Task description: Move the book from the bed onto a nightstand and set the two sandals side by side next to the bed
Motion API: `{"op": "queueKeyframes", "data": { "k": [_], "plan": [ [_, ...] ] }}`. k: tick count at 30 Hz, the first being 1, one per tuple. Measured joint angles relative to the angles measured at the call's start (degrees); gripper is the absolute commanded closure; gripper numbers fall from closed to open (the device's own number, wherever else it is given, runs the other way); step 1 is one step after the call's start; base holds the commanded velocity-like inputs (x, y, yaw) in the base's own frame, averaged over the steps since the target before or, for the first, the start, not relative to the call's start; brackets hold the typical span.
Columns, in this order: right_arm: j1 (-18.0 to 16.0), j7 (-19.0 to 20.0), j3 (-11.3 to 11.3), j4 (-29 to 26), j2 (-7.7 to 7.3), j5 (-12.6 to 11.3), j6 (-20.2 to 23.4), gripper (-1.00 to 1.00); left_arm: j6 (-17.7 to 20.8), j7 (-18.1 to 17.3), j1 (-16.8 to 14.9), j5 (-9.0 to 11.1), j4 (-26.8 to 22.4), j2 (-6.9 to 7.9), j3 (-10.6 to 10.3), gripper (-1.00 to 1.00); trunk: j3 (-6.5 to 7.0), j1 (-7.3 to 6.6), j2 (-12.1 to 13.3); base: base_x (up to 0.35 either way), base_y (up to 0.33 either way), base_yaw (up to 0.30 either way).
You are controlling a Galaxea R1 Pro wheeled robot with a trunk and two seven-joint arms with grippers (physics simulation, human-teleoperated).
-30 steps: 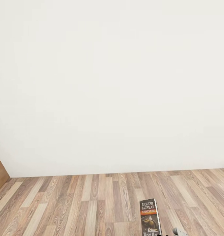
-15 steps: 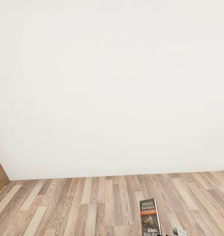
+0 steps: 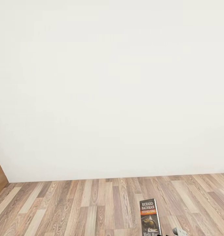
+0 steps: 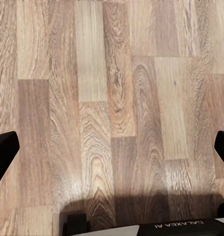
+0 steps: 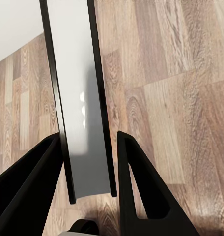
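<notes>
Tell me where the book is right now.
The book is upright at the bottom edge of the head view, right of centre, over the wood-plank floor in front of the white wall; the right wrist view shows it clamped in the right end effector.

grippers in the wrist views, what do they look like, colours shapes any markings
Both have black fingers. The left gripper shows two dark rounded fingertips at the picture's edges, and a dark body with white "GALAXEA AI" lettering, seen upside down. The right gripper has broad, flat black fingers that taper towards the tips, with a grey rounded part at the base. In the head view a small grey piece of the right arm shows.
</notes>
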Motion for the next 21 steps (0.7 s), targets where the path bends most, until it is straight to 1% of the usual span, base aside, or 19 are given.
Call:
{"op": "queueKeyframes", "data": {
  "k": [5, 7, 11, 21],
  "plan": [
    [0.0, 0.0, 0.0, 0.0, 0.0, 0.0, 0.0, 1.0, 0.0, 0.1, 0.0, 0.1, 0.0, 0.0, 0.0, -1.0, 0.06, 0.0, 0.0, 0.007, 0.0, 0.0],
    [0.0, 0.0, 0.1, 0.0, 0.0, 0.0, 0.0, 1.0, 0.0, 0.1, 0.0, 0.1, 0.0, 0.0, 0.0, -1.0, 0.06, -0.01, 0.0, 0.144, 0.0, 0.0],
    [0.0, 0.0, 0.0, 0.0, 0.0, 0.0, 0.0, 1.0, 0.0, 0.1, 0.0, 0.2, 0.0, 0.0, 0.0, -1.0, 0.07, -0.03, 0.0, 0.266, 0.0, 0.0],
    [0.0, 0.0, 0.1, 0.0, 0.0, 0.1, 0.0, 1.0, 0.0, 0.1, 0.0, 0.2, 0.0, 0.0, 0.0, -1.0, 0.07, -0.03, 0.0, 0.322, 0.0, 0.0]
  ]
}}
